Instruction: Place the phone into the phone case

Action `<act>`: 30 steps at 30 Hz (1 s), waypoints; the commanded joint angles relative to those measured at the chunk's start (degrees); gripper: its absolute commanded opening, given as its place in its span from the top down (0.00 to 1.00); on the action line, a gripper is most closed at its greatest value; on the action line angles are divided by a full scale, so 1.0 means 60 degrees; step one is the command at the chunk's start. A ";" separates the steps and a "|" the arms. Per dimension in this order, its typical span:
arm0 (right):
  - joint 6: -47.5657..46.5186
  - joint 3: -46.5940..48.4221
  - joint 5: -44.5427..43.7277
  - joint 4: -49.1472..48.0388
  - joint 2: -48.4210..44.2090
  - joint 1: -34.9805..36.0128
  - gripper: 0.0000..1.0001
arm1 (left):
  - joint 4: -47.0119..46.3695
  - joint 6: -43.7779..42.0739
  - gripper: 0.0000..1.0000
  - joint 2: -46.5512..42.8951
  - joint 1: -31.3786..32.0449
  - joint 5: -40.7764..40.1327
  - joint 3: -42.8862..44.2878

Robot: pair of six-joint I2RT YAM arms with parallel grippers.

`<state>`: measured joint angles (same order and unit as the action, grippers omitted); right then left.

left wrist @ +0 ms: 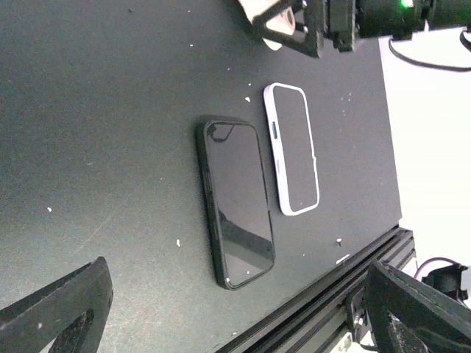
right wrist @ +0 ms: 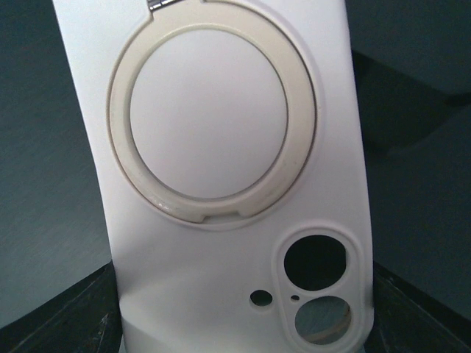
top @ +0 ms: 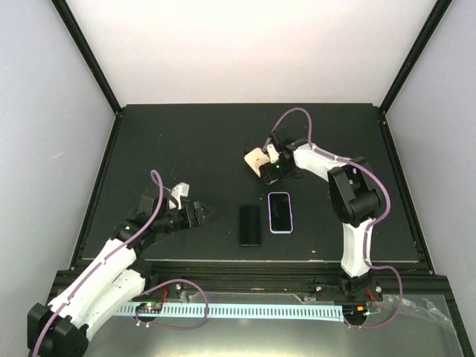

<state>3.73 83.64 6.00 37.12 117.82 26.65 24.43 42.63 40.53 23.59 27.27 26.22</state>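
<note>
Currently held: we find the phone case, pale, with a ring on its back and two camera holes, held roughly flat, back up, between the fingers of the right claw. We cannot tell whether it touches the bench.
Right claw: its fingers sit against both long edges of the case, clamped across its width. We judge this grip is chosen to leave the case's open face free for a phone.
Left claw: jaws well apart with nothing between them, low over the front left of the bench and pointed at the two phones.
Black phone: lies flat, glass up, near the bench's front edge.
Pale-edged phone: lies flat, glass up, just beside and parallel to the black one without touching it. It is the nearer of the two to the held case.
Which phone is meant: we cannot tell.
Reason for layout: we judge the gap between the phones lets a claw pinch either one by its long sides.
Stage: the case is in hand and no phone is seated, so the task is at an early point.
Risk: a thin case gripped by its edges may bow or slip under pressing.
</note>
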 commanded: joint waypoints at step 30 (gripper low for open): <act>0.8838 -0.7169 0.8070 -1.1162 -0.6366 0.2079 0.31 | -0.6809 0.3274 0.41 -0.0372 -0.0168 0.2801 -0.0640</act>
<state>48.69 40.66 52.64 -17.91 79.79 36.12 -9.69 60.42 38.37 22.87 41.06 21.82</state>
